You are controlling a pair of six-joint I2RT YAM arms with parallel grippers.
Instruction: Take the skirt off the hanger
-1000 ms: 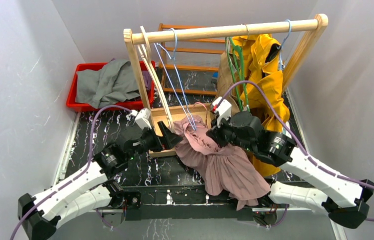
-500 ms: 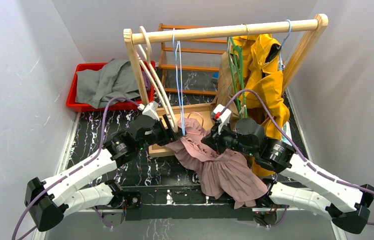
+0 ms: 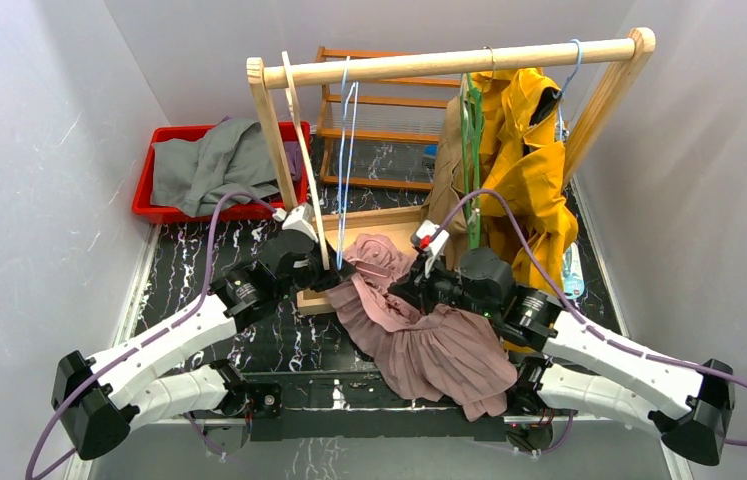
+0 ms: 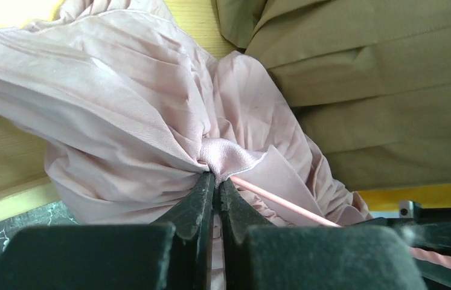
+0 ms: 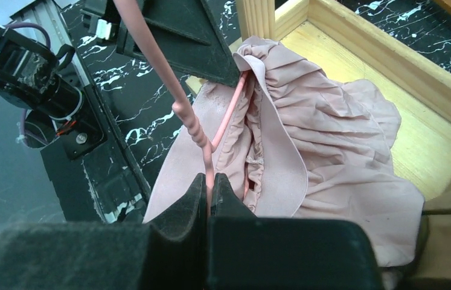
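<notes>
The pale pink skirt (image 3: 429, 340) lies bunched over the rack's wooden base frame (image 3: 401, 216) and trails toward the near table edge. In the left wrist view my left gripper (image 4: 215, 176) is shut on a gathered fold of the skirt (image 4: 120, 115) at its waistband. A thin pink hanger (image 4: 283, 202) runs out of the cloth just right of those jaws. My right gripper (image 5: 209, 179) is shut on the pink hanger (image 5: 177, 90), whose wire goes into the skirt (image 5: 325, 151) waistband. From above, the left gripper (image 3: 341, 270) and right gripper (image 3: 404, 290) sit close together over the skirt's top.
A wooden clothes rack (image 3: 449, 62) spans the back, carrying a yellow garment (image 3: 529, 170), a tan garment (image 3: 449, 170), blue hangers (image 3: 347, 150), a green hanger (image 3: 471, 130) and a wooden hanger (image 3: 304, 150). A red bin (image 3: 145, 205) holding grey cloth stands back left.
My left gripper closed on the skirt's waistband. The right gripper shifted left and down with the hanger, and the skirt sank lower.
</notes>
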